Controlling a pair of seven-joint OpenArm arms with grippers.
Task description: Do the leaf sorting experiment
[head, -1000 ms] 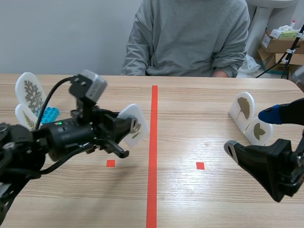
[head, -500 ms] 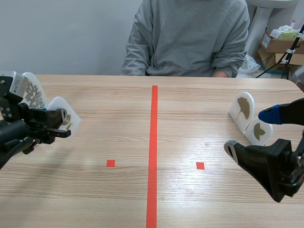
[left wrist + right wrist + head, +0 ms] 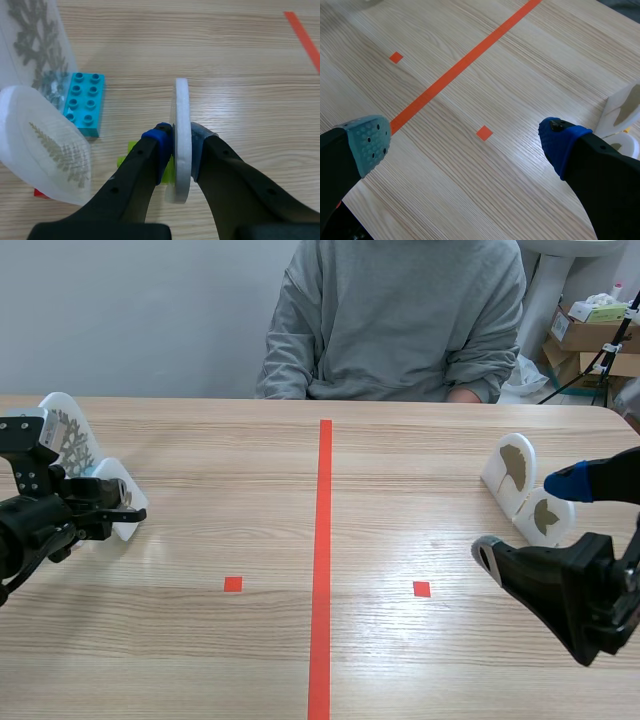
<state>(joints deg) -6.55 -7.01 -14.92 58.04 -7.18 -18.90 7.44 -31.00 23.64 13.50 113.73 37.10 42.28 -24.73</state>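
Note:
My left gripper is shut on a white leaf disc, seen edge-on between its pads. In the scene view this disc stands low at the table's left edge. Beside it are a white disc with a fern leaf, a taller disc with a feathery leaf and a cyan toy brick. My right gripper stands open over the table's right half, holding nothing. Two white discs with leaves stand at the right.
A person in a grey sweater sits across the table. A small green piece lies under the held disc. Cardboard boxes stand off the table at the back right.
My left arm carried the leaf disc from near the red centre line leftward to the table's left edge, then lowered it beside the fern discs. The right arm has not moved.

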